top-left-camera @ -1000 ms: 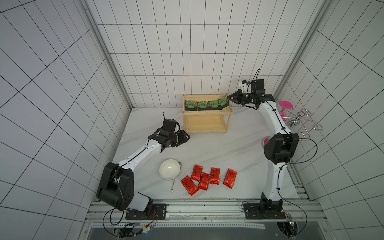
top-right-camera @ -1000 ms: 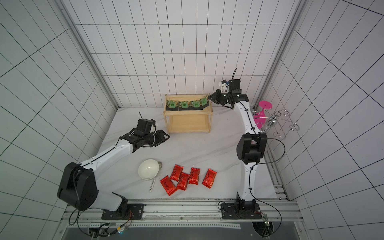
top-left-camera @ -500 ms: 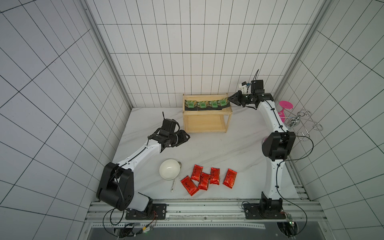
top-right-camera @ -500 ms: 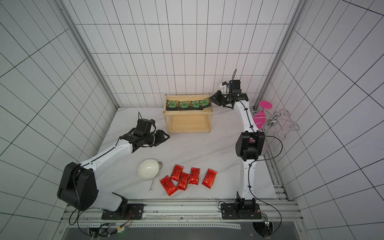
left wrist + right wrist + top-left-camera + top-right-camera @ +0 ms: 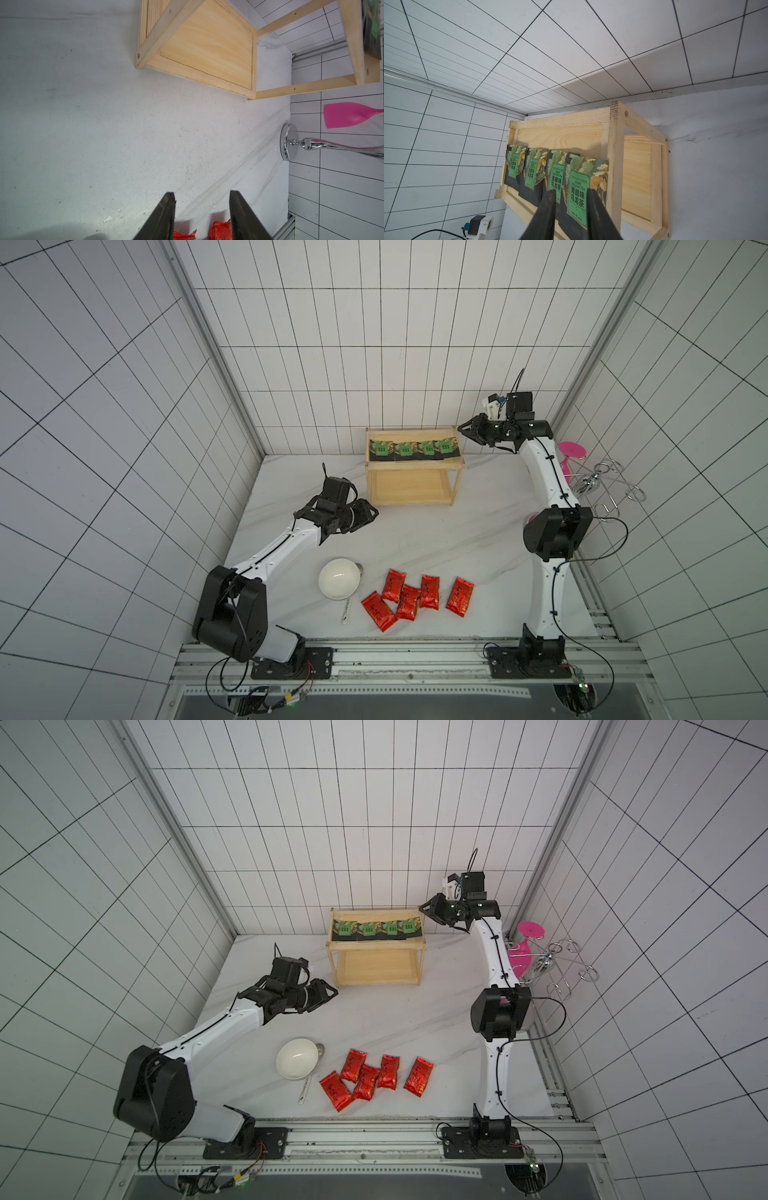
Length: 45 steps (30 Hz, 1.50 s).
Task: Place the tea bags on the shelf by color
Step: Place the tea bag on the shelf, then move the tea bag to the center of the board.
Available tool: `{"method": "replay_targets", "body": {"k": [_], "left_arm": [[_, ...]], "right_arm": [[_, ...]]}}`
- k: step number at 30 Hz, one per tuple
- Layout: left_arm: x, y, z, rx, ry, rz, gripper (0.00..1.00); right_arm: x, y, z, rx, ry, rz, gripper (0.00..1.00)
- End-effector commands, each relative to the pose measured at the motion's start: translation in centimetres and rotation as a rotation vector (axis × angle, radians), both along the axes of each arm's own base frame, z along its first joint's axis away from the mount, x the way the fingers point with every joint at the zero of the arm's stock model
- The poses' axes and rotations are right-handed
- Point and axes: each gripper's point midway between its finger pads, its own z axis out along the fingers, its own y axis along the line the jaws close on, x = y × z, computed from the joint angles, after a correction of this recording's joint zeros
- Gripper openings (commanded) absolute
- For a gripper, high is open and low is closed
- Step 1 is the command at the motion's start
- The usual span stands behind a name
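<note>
The wooden shelf (image 5: 405,489) (image 5: 374,969) stands at the back of the table. Several black-and-green tea bags (image 5: 404,449) (image 5: 368,930) (image 5: 577,187) lie in a row on its top board; the lower board is bare. Several red tea bags (image 5: 408,602) (image 5: 365,1081) lie loose near the table's front edge. My right gripper (image 5: 462,429) (image 5: 423,909) (image 5: 571,192) hovers just off the shelf's right end, open and holding nothing. My left gripper (image 5: 372,514) (image 5: 332,992) (image 5: 202,197) hangs open and empty left of the shelf (image 5: 207,45), low over the table.
A white bowl (image 5: 338,584) with a spoon (image 5: 347,612) under it sits left of the red tea bags. A chrome wire stand (image 5: 602,489) (image 5: 288,143) with pink utensils (image 5: 572,450) stands against the right wall.
My right gripper has opened, let go of the rightmost black tea bag on the top board, and drawn back a little to the right. The left arm has not moved.
</note>
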Motion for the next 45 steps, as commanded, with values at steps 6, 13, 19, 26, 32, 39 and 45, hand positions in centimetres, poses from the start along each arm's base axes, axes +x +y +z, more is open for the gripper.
{"method": "replay_targets", "body": {"k": [6, 13, 19, 26, 32, 39, 45], "left_arm": [[-0.8, 0.5, 1.6, 0.008, -0.052, -0.015, 0.46], [-3.4, 0.3, 1.3, 0.077, -0.068, -0.041, 0.47], [-5.4, 0.1, 1.1, 0.100, -0.089, -0.064, 0.48], [-6.1, -0.6, 1.0, 0.092, -0.091, -0.087, 0.49], [-6.1, -0.5, 0.7, 0.105, -0.085, -0.088, 0.52], [-6.2, -0.3, 0.0, 0.121, -0.068, -0.083, 0.59], [-6.2, -0.4, -0.8, 0.125, -0.045, -0.087, 0.59]], "right_arm": [[-3.1, 0.2, 1.4, -0.197, -0.045, -0.052, 0.27], [-12.6, -2.0, -0.5, -0.459, -0.091, -0.212, 0.26], [-23.7, -4.9, -9.6, -0.581, 0.023, -0.259, 0.25], [-34.4, -5.2, -18.5, -0.603, 0.179, -0.223, 0.43], [-38.9, -3.6, -21.7, -0.562, 0.268, -0.172, 0.74], [-40.7, -1.7, -25.3, -0.509, 0.365, -0.132, 0.86], [-40.4, -1.4, -27.3, -0.537, 0.382, -0.138, 0.85]]}}
